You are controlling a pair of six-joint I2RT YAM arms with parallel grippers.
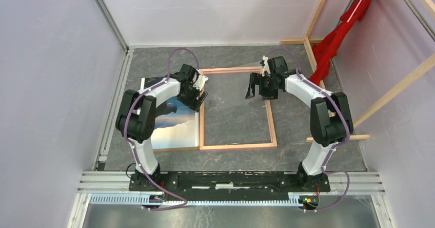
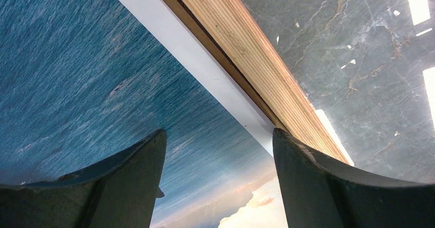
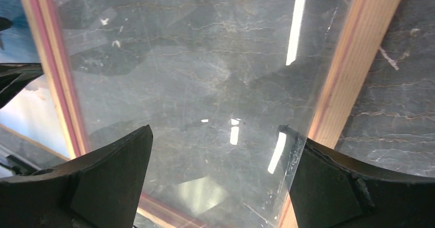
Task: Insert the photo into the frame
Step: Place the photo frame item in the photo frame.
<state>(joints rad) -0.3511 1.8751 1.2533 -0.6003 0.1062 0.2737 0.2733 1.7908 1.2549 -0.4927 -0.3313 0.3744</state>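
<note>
The photo (image 1: 177,128), a seascape print, lies face up on the dark table at the left, and my left arm covers part of it. The frame (image 1: 237,146) lies flat beside it on the right, pale wood side up with pink showing at its edges. My left gripper (image 1: 199,95) hovers open over the photo's right edge. In the left wrist view the blue water of the photo (image 2: 77,58) and the frame rail (image 2: 246,48) run between its fingers (image 2: 219,131). My right gripper (image 1: 251,90) hangs open over the frame's right side, by its right rail.
A red cloth (image 1: 341,33) hangs at the back right among bare wooden beams (image 1: 395,92). Aluminium rails (image 1: 115,110) border the table on the left. White walls close in the workspace on three sides.
</note>
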